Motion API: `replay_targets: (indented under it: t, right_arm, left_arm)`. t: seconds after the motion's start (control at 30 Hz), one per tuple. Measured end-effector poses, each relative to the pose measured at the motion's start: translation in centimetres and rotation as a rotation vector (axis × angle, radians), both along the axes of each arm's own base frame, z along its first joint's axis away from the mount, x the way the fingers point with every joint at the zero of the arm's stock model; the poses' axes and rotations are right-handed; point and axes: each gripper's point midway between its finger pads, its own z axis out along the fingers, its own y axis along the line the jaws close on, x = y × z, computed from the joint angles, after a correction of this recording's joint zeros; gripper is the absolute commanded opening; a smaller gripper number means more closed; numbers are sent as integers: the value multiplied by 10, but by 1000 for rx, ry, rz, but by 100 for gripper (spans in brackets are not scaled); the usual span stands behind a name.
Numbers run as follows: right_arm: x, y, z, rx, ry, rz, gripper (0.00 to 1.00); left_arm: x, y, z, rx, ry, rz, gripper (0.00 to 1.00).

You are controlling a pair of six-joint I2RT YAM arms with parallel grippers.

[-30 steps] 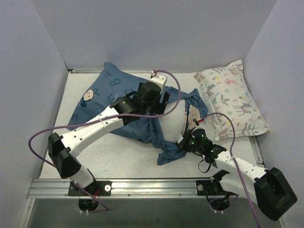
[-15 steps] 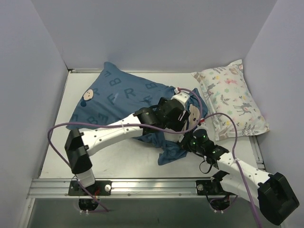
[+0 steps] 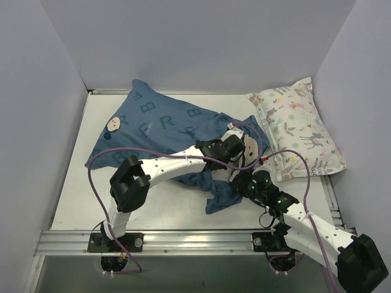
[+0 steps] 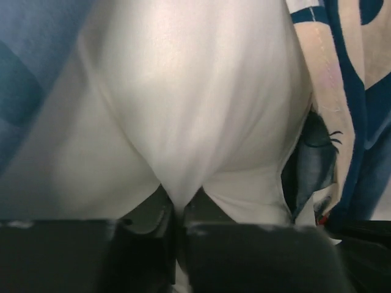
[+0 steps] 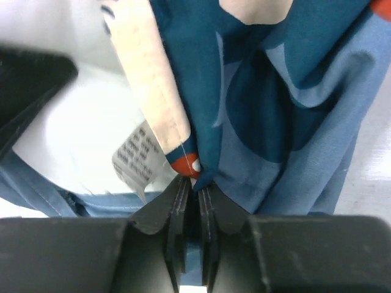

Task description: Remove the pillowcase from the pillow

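Observation:
The dark teal pillowcase (image 3: 159, 125) with printed letters lies across the table, its bunched open end near the middle. My left gripper (image 3: 235, 152) reaches into that opening. In the left wrist view it (image 4: 178, 204) is shut, pinching a fold of the plain white pillow (image 4: 195, 91). My right gripper (image 3: 241, 183) sits just in front, at the crumpled hem. In the right wrist view its jaws (image 5: 190, 183) stand almost together with the pillowcase (image 5: 275, 110) hem and its red-tipped patch between them. A white care label (image 5: 137, 162) hangs beside them, and white pillow (image 5: 73, 122) shows to the left.
A smaller white pillow with pastel deer-and-leaf print (image 3: 299, 125) lies at the back right, close to the right wall. Grey walls enclose the table (image 3: 165, 204) on three sides. Purple cables loop over both arms.
My left arm swung right from above the pillowcase into its opening, and its jaws went from wide open to shut on the white pillow. The right gripper stayed at the hem, its jaws easing slightly.

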Motion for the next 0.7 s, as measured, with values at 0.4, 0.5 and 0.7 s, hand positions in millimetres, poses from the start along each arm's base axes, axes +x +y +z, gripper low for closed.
replay_targets:
  t: [0.4, 0.5, 0.7]
  right_arm:
    - [6, 2, 11, -38, -56, -5, 7]
    - [2, 8, 16, -40, -78, 18, 12]
    - [-5, 12, 9, -64, -84, 35, 4]
  left_arm:
    - [28, -8, 28, -86, 87, 45, 0]
    - [37, -7, 33, -127, 137, 65, 0]
    - [64, -8, 48, -228, 208, 110, 0]
